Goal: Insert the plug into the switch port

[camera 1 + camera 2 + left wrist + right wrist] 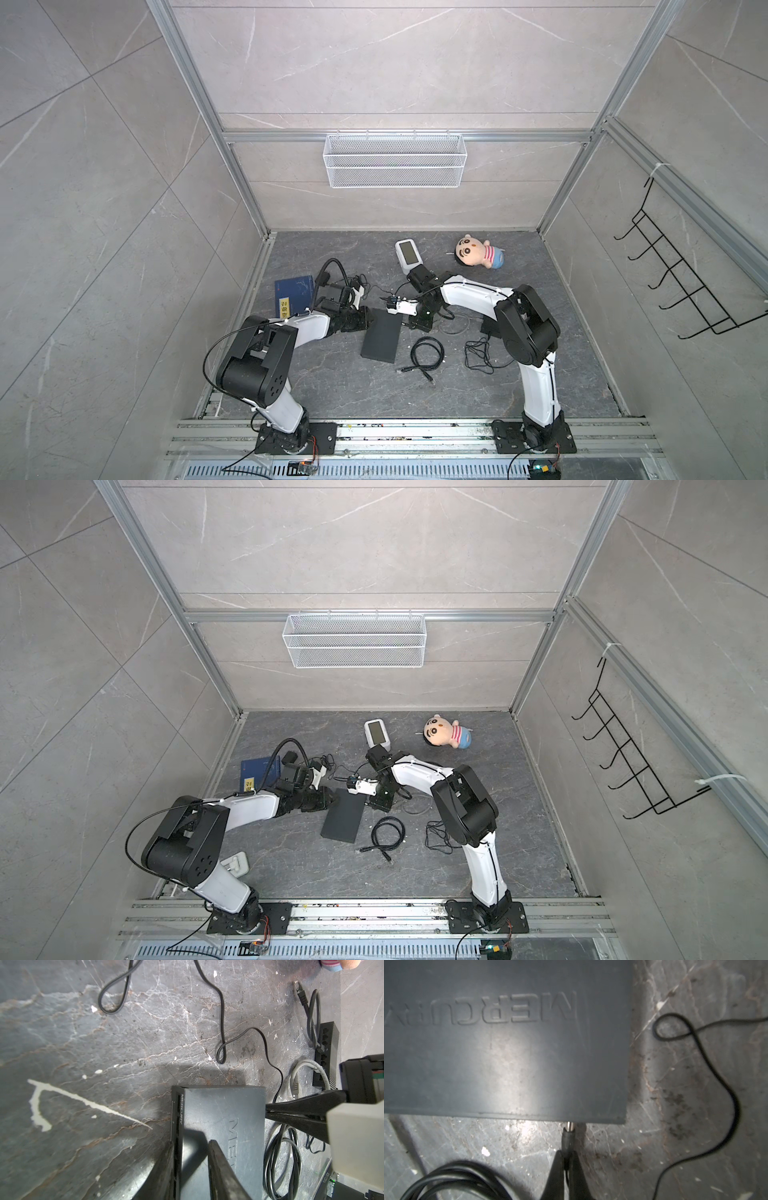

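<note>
The switch (381, 340) (343, 820) is a flat dark grey box marked MERCURY, lying on the floor between both arms. My left gripper (191, 1142) (371, 318) is shut on its edge near a corner, one finger on top and one on the side face. My right gripper (567, 1154) (406, 322) is shut on the black barrel plug (569, 1138). The plug's metal tip meets the switch's (508, 1053) side edge close to a corner. The port itself is hidden under that edge. The plug's thin cord (735, 1105) trails off over the floor.
A coiled black cable (428, 353) and a tangle of thin cord (478, 353) lie right of the switch. A second black box (326, 1053) with a grey cable sits by the right arm. Further off are a blue book (293, 293), a white device (408, 253) and a plush doll (478, 252).
</note>
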Motion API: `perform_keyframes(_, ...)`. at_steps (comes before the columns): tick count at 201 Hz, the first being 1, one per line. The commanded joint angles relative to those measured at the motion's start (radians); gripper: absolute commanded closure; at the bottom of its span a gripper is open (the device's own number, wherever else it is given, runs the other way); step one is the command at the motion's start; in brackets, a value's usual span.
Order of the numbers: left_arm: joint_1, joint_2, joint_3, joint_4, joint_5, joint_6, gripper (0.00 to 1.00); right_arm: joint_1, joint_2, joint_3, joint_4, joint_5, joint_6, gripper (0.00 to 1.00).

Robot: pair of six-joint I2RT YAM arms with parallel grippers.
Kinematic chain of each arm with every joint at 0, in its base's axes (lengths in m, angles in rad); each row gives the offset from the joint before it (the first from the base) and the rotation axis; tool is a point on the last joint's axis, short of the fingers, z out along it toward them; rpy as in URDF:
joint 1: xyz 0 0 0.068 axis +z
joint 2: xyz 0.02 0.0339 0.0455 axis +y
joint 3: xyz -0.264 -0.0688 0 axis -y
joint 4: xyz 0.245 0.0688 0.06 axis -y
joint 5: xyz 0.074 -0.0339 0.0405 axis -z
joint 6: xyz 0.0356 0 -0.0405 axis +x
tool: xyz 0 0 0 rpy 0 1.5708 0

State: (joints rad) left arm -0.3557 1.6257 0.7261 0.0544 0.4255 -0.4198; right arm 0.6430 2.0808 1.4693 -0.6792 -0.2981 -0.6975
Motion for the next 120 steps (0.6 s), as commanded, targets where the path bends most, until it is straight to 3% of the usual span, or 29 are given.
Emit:
perform_keyframes(1,-0.004,0.002,-0.004,0.026,0.018,-0.006,0.69,0.001,-0.039,-0.012,0.027,-0.046,0.015,0.99)
perform_keyframes(120,-0.004,0.005,0.007,0.015,0.022,0.0,0.69,-0.02,-0.036,-0.005,0.056,-0.018,0.054,1.0)
